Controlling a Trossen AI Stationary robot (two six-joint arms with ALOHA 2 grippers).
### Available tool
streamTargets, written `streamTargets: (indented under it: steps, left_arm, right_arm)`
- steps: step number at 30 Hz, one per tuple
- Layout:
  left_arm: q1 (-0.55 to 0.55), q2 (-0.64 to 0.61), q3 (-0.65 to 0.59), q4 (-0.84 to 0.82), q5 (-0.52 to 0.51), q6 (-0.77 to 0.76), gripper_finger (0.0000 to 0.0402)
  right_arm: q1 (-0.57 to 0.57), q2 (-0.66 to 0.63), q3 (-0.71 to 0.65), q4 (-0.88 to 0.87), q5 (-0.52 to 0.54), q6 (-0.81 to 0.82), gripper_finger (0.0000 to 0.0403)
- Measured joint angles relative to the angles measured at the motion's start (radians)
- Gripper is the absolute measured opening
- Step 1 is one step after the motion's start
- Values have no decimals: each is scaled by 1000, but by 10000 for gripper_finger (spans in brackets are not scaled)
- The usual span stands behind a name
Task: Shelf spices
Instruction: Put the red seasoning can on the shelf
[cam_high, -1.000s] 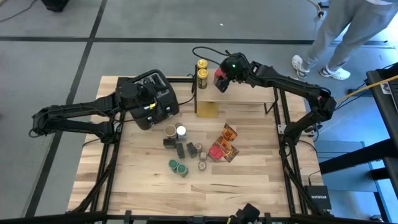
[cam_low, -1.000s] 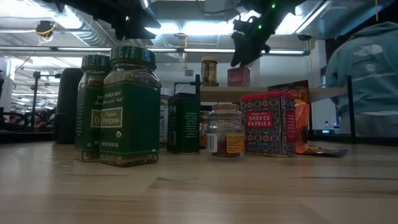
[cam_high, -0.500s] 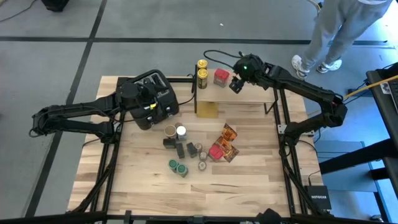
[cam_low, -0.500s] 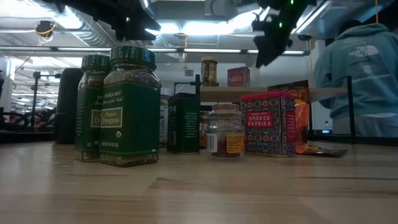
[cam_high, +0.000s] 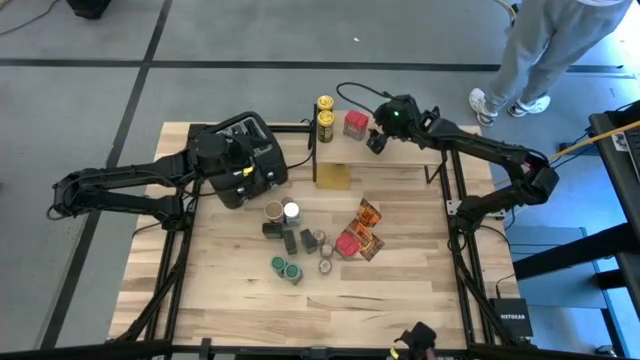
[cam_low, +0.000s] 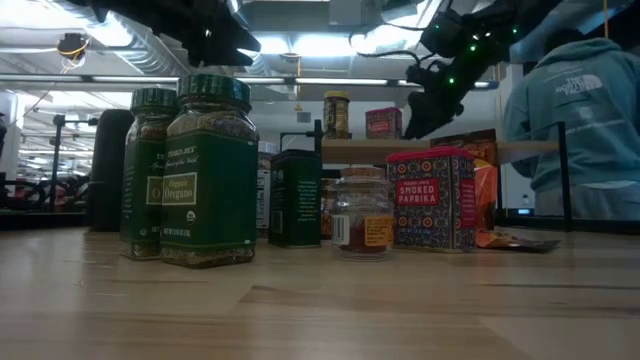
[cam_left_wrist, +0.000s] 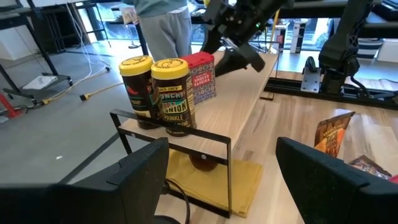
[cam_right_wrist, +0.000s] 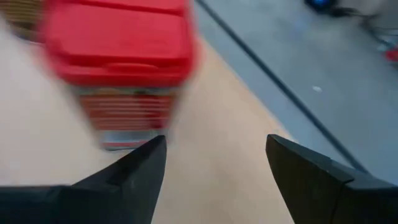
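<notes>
**Red tin is on the shelf, now get the next one**

The red tin (cam_high: 355, 123) stands upright on the shelf (cam_high: 400, 153), right beside the two yellow jars (cam_high: 325, 118). It is not tilted and no claw holds it.

The right claw (cam_high: 376, 141) hangs over the shelf, just beside the red tin. Its two fingers are apart and there is nothing between them. In the right wrist view the tin sits a little way in front of the open fingers (cam_right_wrist: 124, 174).

The left claw (cam_high: 240, 168) waits above the desk with its fingers wide open and nothing in them.

Many spices are not yet on the shelf. They sit together in the middle of the desk (cam_high: 400, 270): two green jars (cam_high: 285, 268), a paprika tin (cam_high: 347, 243), foil packets (cam_high: 368, 222), some dark tins and small jars.

To do this step well, I think the right claw should go up first, then move away. If it goes sideways too low, it could bump the red tin and push it into the yellow jars.

Next, it looks best to pick a spice at the edge of the bunch, like the paprika tin. The jars stand close together, so the fingers could knock a neighbour over.

There is lots of bare plank beside the red tin. Put the next one there, close but not touching.

A person (cam_high: 555, 50) stands on the floor beyond the desk, away from the arms.
</notes>
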Motion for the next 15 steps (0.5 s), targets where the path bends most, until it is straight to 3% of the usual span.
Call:
streamTargets:
  steps: [8,15]
  left_arm:
    - [0,0,0,-1,0,-14,290]
    - [0,0,0,-1,0,-7,290]
  right_arm:
    - [0,0,0,44,-34,33,280]
    - [1,16,1,105,-176,59,280]
